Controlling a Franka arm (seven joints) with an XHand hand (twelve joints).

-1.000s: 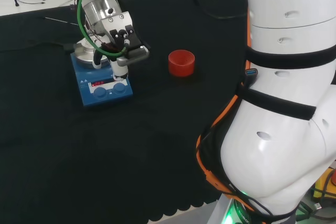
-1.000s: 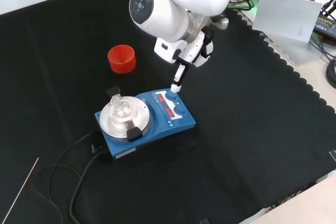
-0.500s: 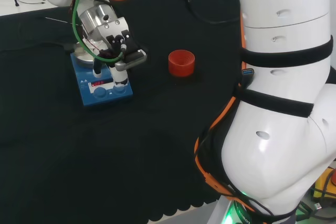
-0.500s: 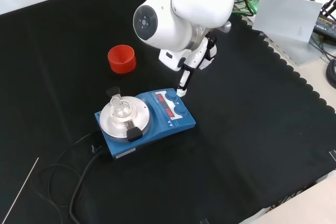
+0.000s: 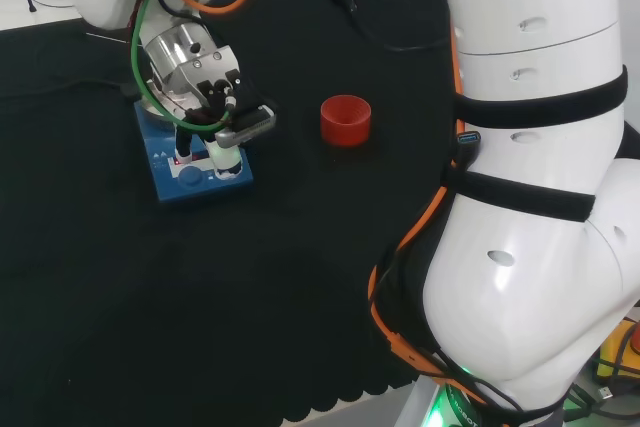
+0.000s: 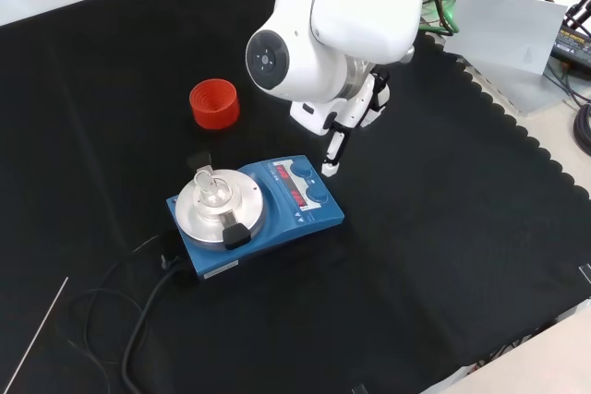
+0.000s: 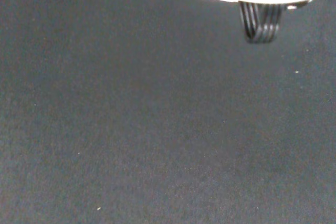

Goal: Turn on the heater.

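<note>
Blue hotplate heater (image 6: 263, 212) (red display lit) | hand (image 6: 346, 122) with one finger extended just beside its knobs | open cloth (image 6: 443, 228) around.

On my bench's black cloth (image 6: 443, 256) a red ribbed ring (image 6: 214, 102) stands well apart from everything else — upright, its hollow facing up. A thin pale rod (image 6: 35, 339) lies slanted near the front view's lower-left corner.

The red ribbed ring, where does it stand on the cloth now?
In the front view the red ribbed ring stands apart on the black cloth, up and left of the blue heater; in the head view it is right of the heater and the hand.
</note>
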